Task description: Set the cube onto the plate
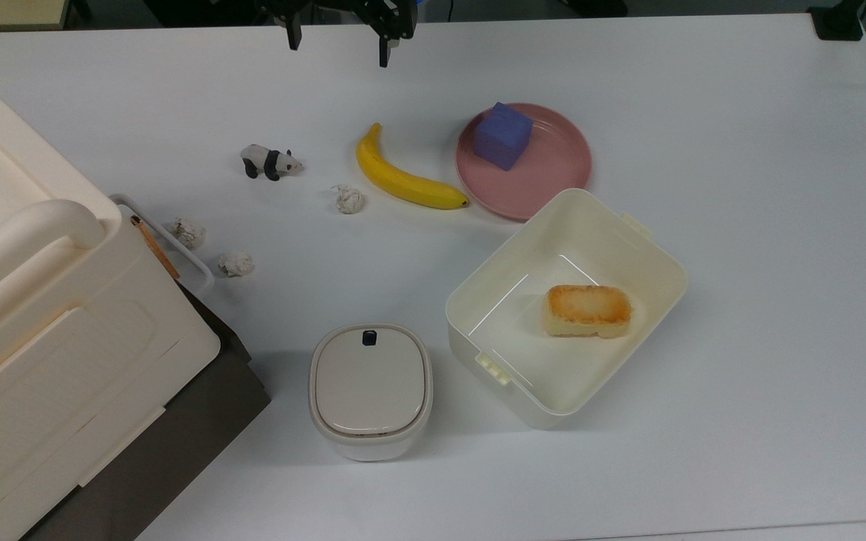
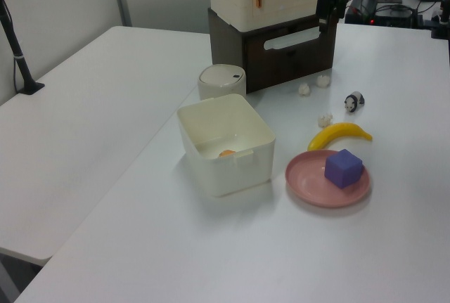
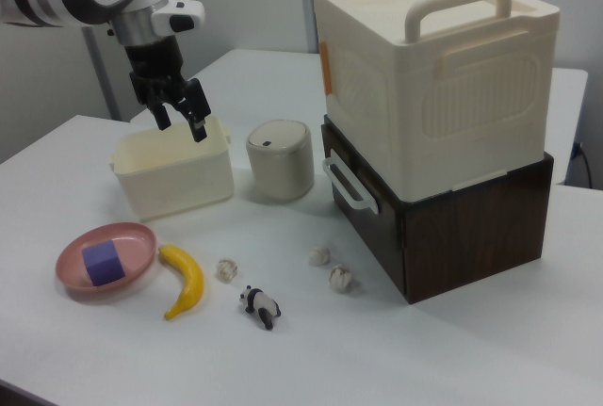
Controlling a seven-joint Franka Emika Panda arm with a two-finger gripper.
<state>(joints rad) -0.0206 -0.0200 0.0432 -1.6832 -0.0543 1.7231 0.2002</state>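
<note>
The blue-purple cube rests on the round pink plate, toward the plate's left side in the top view. In the left view the cube sits on the plate near the banana. My gripper hangs at the top view's upper edge, high above the table and well apart from the cube, fingers spread open and holding nothing. In the right view the gripper hovers in front of the cream tub, above and to the right of the plate and the cube.
A banana lies left of the plate in the top view. A cream tub holding a bread piece stands just below the plate. A panda figure, paper balls, a lidded bin and a big cream box lie to the left.
</note>
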